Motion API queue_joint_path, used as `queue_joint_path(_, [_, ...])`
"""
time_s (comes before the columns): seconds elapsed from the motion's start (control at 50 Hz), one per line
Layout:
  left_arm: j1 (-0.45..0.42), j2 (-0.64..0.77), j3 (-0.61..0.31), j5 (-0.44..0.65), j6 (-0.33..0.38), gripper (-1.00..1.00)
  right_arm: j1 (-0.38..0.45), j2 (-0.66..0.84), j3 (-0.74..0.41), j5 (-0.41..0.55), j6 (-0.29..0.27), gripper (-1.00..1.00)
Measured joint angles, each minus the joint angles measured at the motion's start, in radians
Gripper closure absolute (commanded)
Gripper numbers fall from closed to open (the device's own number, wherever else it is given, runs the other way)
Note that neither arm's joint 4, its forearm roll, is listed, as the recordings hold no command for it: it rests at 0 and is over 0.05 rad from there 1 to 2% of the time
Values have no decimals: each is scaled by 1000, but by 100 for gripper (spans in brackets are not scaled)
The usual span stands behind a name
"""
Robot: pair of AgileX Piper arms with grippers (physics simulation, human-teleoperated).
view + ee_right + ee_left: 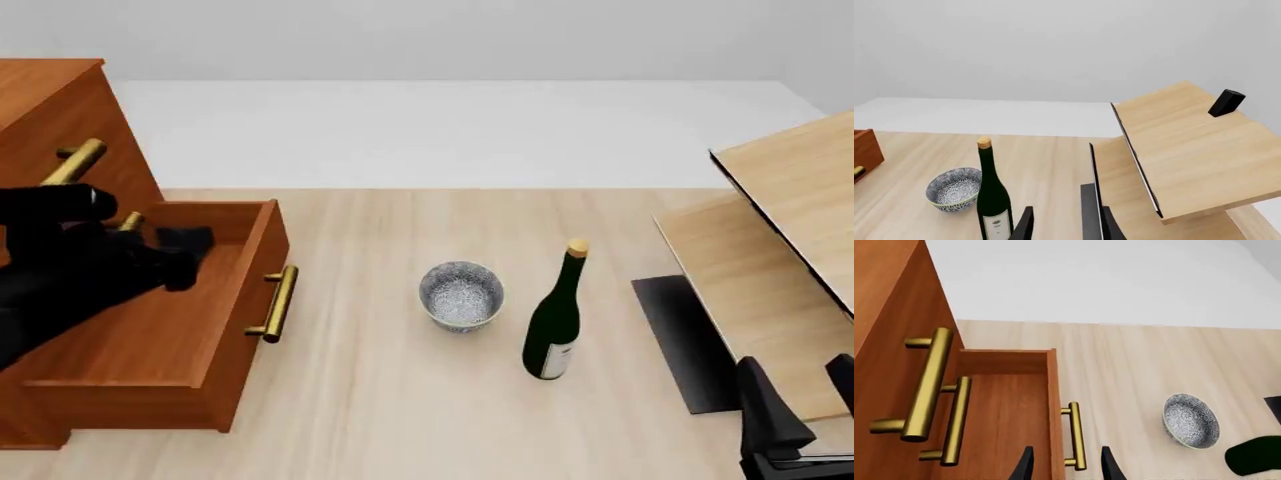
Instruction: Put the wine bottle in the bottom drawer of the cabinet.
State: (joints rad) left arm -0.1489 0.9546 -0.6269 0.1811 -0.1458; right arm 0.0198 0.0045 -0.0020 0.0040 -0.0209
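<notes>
Green glass wine bottle (554, 320) stood upright on bench (400, 400), beside speckled bowl (462, 294), ahead and left of right gripper (798, 400); its jaws apart, holding nothing. Bottom drawer (200, 330) of cabinet (54, 110) stood pulled out. Left gripper (1066, 464) above drawer handle (1074, 436), jaws apart.

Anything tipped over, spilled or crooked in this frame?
Nothing spilled or fallen. The wine bottle stands upright beside the bowl, and the bottom drawer is pulled open. The only oddity is the pale wooden furniture at right: its panels sit tilted rather than level.
</notes>
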Motion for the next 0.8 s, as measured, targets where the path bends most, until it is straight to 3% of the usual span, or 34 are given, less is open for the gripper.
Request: queue_joint_path(0.8, [-10,191,112,-162,-22,-100,1,0,-1,1,0,-100])
